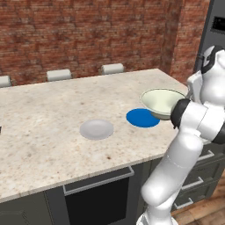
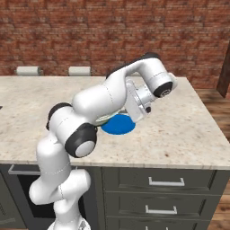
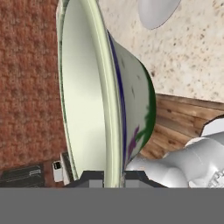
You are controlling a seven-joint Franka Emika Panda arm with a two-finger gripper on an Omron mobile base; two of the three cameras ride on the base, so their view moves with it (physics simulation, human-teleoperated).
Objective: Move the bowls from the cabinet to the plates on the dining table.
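End effector (image 3: 107,177) clenched on the rim of the cream-white bowl (image 1: 163,102), held above the table (image 1: 44,127) at the blue plate's (image 1: 141,118) 2 o'clock. The bowl is probably rigid, glossy and breakable; a rim pinch suits it.

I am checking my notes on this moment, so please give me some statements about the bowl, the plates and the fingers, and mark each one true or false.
1. The wide cream-white bowl with a dark green foot is held up by its rim between the fingers. True.
2. The cream-white bowl already rests on the pale grey round plate. False: it is held in the air next to the bright blue round plate.
3. Both plates lie bare on the beige speckled stone table top. True.
4. A glossy reddish-brown bowl sits on the blue plate. False: nothing sits on it.
5. The grey plate lies on the floor. False: it lies on the table top, beside the blue plate.
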